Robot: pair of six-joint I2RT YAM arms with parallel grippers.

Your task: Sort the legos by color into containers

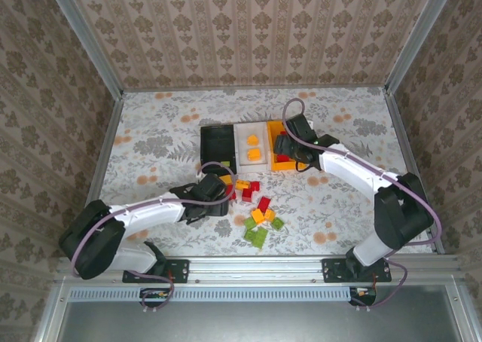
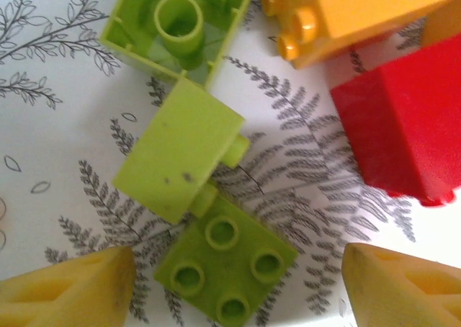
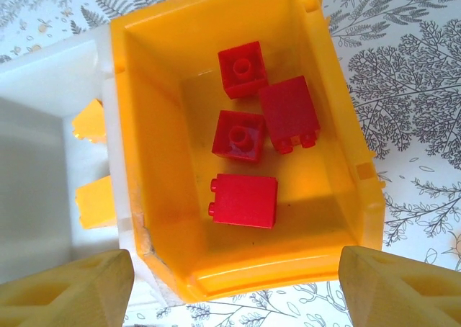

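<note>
Three joined bins stand at mid-table: black (image 1: 218, 148), white (image 1: 242, 150) and orange (image 1: 273, 161). My right gripper (image 1: 288, 148) hangs open over the orange bin (image 3: 151, 125), which holds several red bricks (image 3: 245, 201); nothing is between its fingers (image 3: 79, 287). Two orange-yellow bricks (image 3: 94, 201) lie in the white bin (image 3: 43, 89). My left gripper (image 2: 238, 269) is open and low over the table, straddling a studs-up lime brick (image 2: 227, 269) without touching it. Past it lie a lime brick on its side (image 2: 180, 150) and an upturned one (image 2: 176, 28).
Loose bricks lie in front of the bins: red (image 1: 263, 204), orange-yellow (image 1: 257, 215) and lime (image 1: 258, 236). Close to my left gripper (image 1: 223, 194) are a red brick (image 2: 403, 132) and an orange-yellow brick (image 2: 346, 14). Metal rails edge the table (image 1: 151, 154).
</note>
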